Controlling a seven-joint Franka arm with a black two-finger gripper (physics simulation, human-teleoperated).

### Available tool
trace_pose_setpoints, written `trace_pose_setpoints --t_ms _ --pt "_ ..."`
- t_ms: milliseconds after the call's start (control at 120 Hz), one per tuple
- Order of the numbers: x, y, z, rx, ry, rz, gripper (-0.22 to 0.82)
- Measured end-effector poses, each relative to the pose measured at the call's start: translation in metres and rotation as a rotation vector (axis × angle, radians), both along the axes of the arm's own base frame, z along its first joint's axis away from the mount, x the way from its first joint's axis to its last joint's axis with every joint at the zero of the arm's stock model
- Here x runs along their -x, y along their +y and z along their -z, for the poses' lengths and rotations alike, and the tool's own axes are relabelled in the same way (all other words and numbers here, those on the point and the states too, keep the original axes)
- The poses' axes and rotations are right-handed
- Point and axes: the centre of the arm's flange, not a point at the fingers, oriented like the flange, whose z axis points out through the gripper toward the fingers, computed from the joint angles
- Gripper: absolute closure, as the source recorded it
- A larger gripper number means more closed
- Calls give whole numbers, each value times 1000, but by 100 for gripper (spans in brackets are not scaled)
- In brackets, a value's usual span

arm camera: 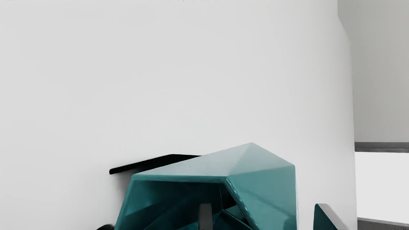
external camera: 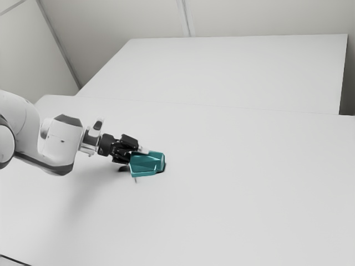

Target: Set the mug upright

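Note:
My black gripper (external camera: 138, 155) is low over the table at the mug's near end. The teal faceted mug (external camera: 148, 164) lies on its side on the table, with its mouth toward my hand. In the wrist view the mug (arm camera: 265, 188) shows its dark hollow, and my open gripper (arm camera: 266, 217) straddles a side wall. One finger (arm camera: 205, 217) reaches into the mouth; the other stands outside, apart from the wall. The lower part of the mug is cut off there.
A dark strip (arm camera: 153, 163) lies beside the mug; whether it is shadow or part of the mug, I cannot tell. The white table (external camera: 249, 183) spreads around the mug, with another white surface (external camera: 238, 69) behind it.

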Motion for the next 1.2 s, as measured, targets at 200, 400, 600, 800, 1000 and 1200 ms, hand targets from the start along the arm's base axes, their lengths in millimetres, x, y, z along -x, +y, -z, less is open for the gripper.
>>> trace_pose_setpoints --t_ms 200,400,600,800,1000,1200 --pt "0 1 0 -13 -32 10 53" --pt "-3 -1 -6 -23 -64 22 63" --pt "-6 -5 -16 -14 -99 29 70" --pt "-30 -17 -51 -88 -166 112 74" --pt "-73 -23 -128 -438 -200 377 76" --pt "-79 4 -136 -849 -31 560 77"
